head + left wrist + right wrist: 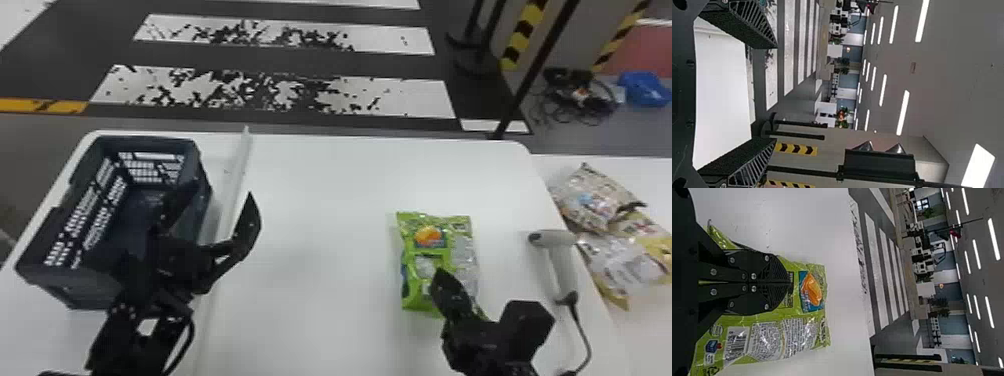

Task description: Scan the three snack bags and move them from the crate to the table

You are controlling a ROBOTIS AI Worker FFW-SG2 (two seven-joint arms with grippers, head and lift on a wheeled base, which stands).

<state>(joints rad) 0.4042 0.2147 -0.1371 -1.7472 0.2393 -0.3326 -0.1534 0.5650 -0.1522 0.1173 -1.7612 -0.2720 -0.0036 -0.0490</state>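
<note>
My left gripper (214, 212) stands open over the right edge of the dark crate (45, 250), nothing between its fingers; in the left wrist view the left gripper (773, 93) has its fingers wide apart. A green snack bag (417, 295) lies on the table. Over its near part is my right gripper (440, 277); the right wrist view has the right gripper (789, 282) shut, its fingers together above the green bag (766, 338). On the side table at right lie other snack bags (595, 197). A grey hand scanner (562, 260) rests right of the green bag.
The white table (320, 200) carries a raised pale strip (235, 175) just right of the crate. The scanner's cable (585, 330) runs toward the near edge. A black pole (537, 65) stands behind the table's far right corner.
</note>
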